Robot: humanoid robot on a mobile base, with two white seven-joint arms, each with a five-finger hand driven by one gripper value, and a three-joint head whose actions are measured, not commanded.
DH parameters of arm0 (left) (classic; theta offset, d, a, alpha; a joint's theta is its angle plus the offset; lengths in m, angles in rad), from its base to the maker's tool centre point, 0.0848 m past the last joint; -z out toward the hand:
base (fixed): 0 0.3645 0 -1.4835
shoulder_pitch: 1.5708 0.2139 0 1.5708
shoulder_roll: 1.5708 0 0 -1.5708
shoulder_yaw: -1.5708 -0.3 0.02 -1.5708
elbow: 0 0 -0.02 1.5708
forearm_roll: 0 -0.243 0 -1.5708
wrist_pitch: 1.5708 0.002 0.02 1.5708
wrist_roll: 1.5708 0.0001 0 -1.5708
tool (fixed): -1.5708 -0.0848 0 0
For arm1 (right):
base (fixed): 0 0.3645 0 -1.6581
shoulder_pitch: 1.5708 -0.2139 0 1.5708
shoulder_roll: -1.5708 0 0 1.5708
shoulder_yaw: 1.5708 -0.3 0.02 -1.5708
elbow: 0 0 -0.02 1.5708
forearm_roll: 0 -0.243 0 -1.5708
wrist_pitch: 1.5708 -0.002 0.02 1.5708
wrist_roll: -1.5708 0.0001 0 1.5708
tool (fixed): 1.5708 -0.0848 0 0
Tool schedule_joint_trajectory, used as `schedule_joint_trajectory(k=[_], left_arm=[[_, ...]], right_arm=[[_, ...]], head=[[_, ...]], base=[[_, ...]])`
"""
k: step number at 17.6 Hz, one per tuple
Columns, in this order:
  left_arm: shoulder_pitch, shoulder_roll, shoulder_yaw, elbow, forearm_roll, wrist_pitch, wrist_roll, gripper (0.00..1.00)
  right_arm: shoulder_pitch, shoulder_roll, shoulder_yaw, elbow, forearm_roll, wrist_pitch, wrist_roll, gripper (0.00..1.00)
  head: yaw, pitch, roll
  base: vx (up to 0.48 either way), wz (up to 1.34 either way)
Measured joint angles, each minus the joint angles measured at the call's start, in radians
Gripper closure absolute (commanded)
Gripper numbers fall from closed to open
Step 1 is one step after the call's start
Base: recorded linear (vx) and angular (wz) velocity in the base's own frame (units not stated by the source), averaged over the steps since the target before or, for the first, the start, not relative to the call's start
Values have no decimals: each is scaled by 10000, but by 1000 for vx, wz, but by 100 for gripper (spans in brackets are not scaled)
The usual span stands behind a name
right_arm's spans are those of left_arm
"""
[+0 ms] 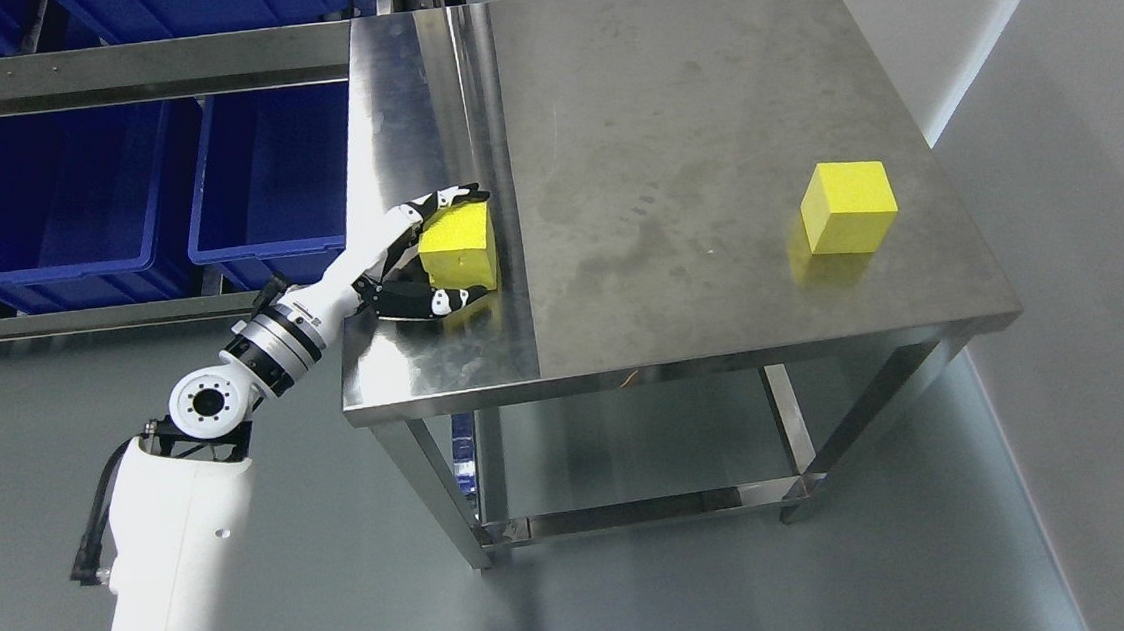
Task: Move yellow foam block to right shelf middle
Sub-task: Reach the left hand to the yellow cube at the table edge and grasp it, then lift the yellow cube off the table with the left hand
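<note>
A yellow foam block (459, 247) sits on the left part of the steel table (668, 127). My left hand (442, 250) is around it: the fingers (447, 198) lie over its far top edge and the thumb (431, 303) presses its near side. The block rests on the table top. A second yellow foam block (847, 206) stands alone near the table's right edge. My right arm is out of view.
Blue bins (61, 194) sit on a rack to the left of the table, behind a steel rail (121, 69). An open frame of steel bars shows under the table. A white wall (1072, 165) runs along the right.
</note>
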Motion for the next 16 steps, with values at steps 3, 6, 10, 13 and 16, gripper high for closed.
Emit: schedule_joint_trajectory(k=[3,6,10,13,16], left_arm=[[-28,-317,360,198,86,-312,-229,74],[-153,-574,797,209,822,-345,-105,74],[-307,-863,1575,-232,2256,-530,3180,72],[-235,-987,1977,-719,2742,-613,5329,70],[146,-1083,2223,-1227,3049,-636,5989,68]], right_arm=[[0,0,0,0,0,0,0,0],[0,0,0,0,0,0,0,0],[0,0,0,0,0,-1,0,0],[0,0,0,0,0,-1,0,0],[1,0,0,0,0,-1,0,0]], head=[[0,0,0],[0,0,0],[0,0,0],[0,0,0],[0,0,0]], base=[[13,47],[3,-6],[0,-47],[1,10],[0,0]])
